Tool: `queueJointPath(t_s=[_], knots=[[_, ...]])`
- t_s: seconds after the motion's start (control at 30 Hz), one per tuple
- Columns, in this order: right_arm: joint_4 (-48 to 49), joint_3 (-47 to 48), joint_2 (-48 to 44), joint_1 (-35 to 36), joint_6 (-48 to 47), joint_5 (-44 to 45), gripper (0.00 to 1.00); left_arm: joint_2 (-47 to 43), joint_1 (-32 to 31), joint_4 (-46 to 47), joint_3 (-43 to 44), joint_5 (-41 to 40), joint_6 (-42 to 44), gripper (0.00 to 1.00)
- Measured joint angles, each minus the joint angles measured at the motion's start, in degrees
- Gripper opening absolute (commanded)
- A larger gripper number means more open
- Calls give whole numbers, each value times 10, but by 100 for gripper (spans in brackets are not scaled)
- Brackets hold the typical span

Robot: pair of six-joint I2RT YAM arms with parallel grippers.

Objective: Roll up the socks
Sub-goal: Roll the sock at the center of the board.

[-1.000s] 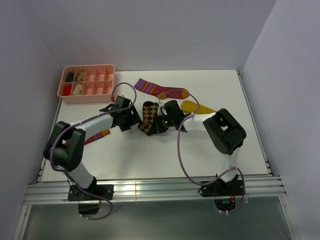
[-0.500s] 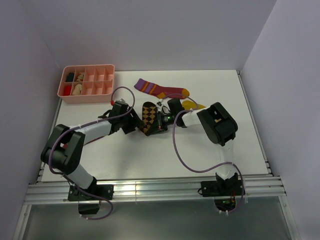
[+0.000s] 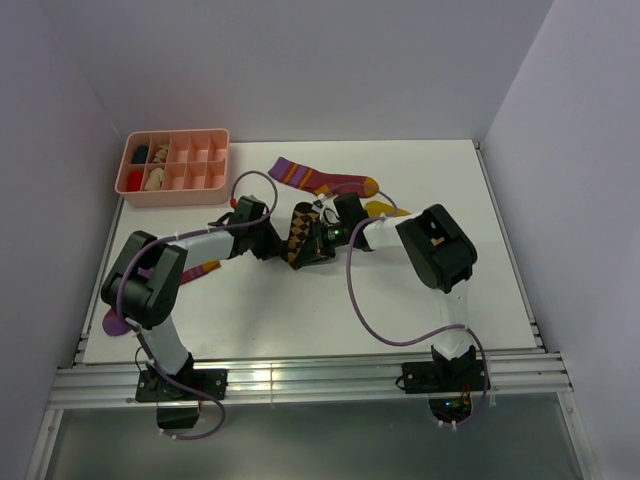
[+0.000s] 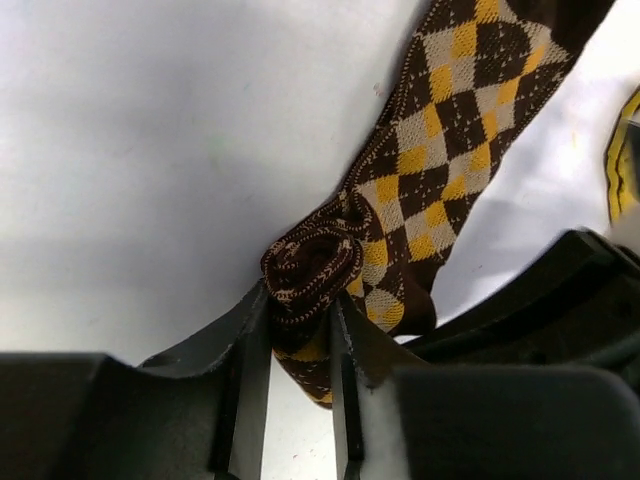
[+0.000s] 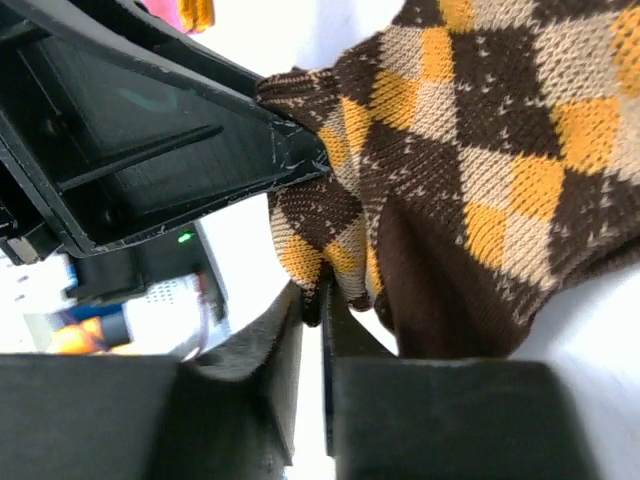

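Top external view: the check sock [image 3: 298, 230] lies mid-table [image 3: 300, 320], well apart from every edge. The left claw [image 3: 280, 243] meets it from the left and the right claw [image 3: 314, 240] from the right, tips near each other.

The left wrist view shows the left claw narrowed onto the sock's rolled end, with fingers [image 4: 250, 370] touching both sides. The right wrist view shows the right claw almost closed, pinching a fold of the sock's edge.

A maroon sock [image 3: 325, 181] lies just above them. A yellow sock [image 3: 388, 208] is partly under the right arm. A second maroon sock [image 3: 200, 270] runs under the left arm toward the left edge. A tray [image 3: 175, 190] fills the upper left corner. Bare white tabletop spreads across the lower middle and right.
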Motion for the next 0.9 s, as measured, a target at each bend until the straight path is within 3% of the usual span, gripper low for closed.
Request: queueJointPath(t_s=[0.03, 0.13, 0.3, 0.43, 0.57, 0.9], knots=[[-10, 0, -8, 1, -11, 13, 30, 6, 0, -6, 9, 1, 2, 24], [-43, -2, -47, 7, -56, 66, 46, 22, 0, -24, 35, 1, 15, 24], [-75, -30, -164, 47, -160, 239, 56, 43, 0, -79, 82, 1, 47, 25], [-53, -55, -236, 119, -246, 383, 58, 59, 0, -121, 118, 1, 74, 27], [-31, -61, -235, 181, -307, 483, 58, 69, 0, -149, 141, 0, 92, 27], [-2, -61, -167, 234, -396, 610, 57, 83, 0, -185, 170, 3, 117, 28]])
